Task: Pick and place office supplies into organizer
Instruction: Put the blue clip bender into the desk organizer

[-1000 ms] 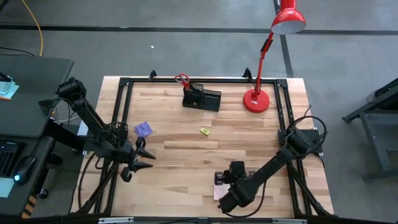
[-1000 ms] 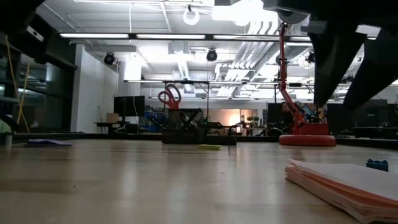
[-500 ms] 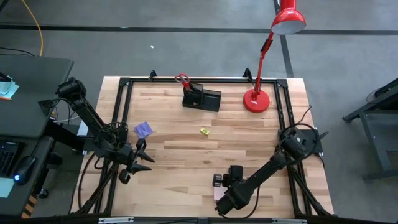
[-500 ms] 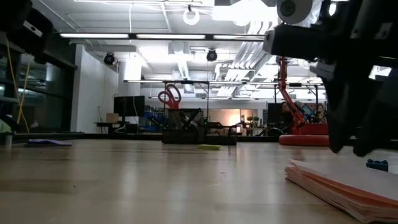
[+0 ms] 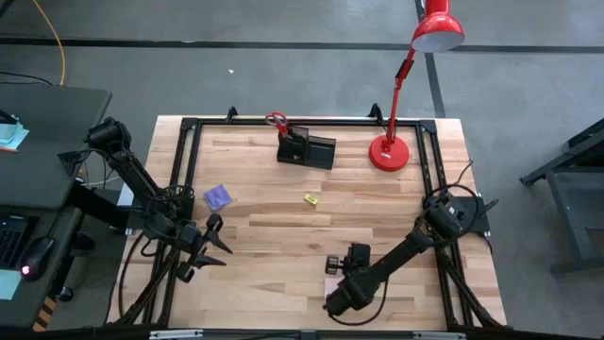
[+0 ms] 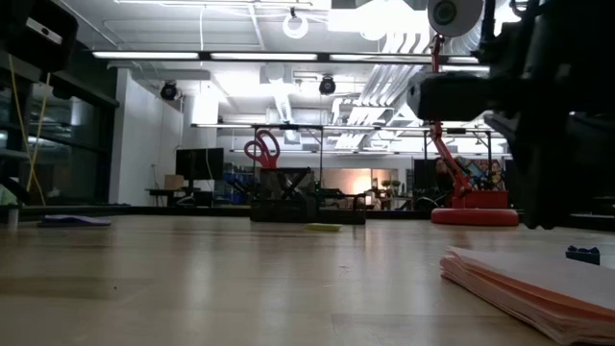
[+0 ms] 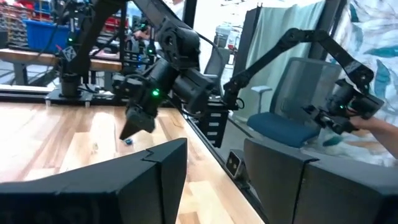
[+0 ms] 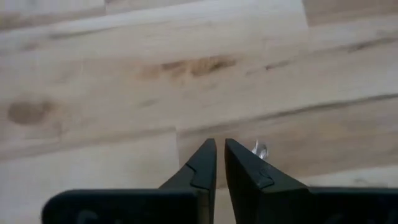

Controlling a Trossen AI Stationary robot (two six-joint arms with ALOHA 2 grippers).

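Note:
The black organizer [image 5: 307,150] stands near the far edge with the red-handled scissors [image 5: 276,121] upright in its cup section. The purple note pad [image 5: 218,195] and the tiny yellow piece [image 5: 309,198] lie flat on the wood. The pink note pad [image 5: 329,286] lies near the near edge, mostly under my right arm; the low view shows the pad [image 6: 538,284] with a small blue bit [image 6: 581,255] on it. My right gripper [image 8: 221,148] is shut and points down at the table beside that pad. My left gripper [image 5: 215,244] is open at the left edge.
A red desk lamp stands with its round base [image 5: 388,153] at the far right. A black metal frame [image 5: 189,127] runs along the table's edges. A small shiny bit [image 8: 260,149] lies by my right fingertips. Bare wood stretches across the middle [image 5: 311,231].
My right arm has come down in the low view and its wrist has turned, the gripper staying over the pink pad. My left gripper has drifted a little toward the near edge. No object has moved.

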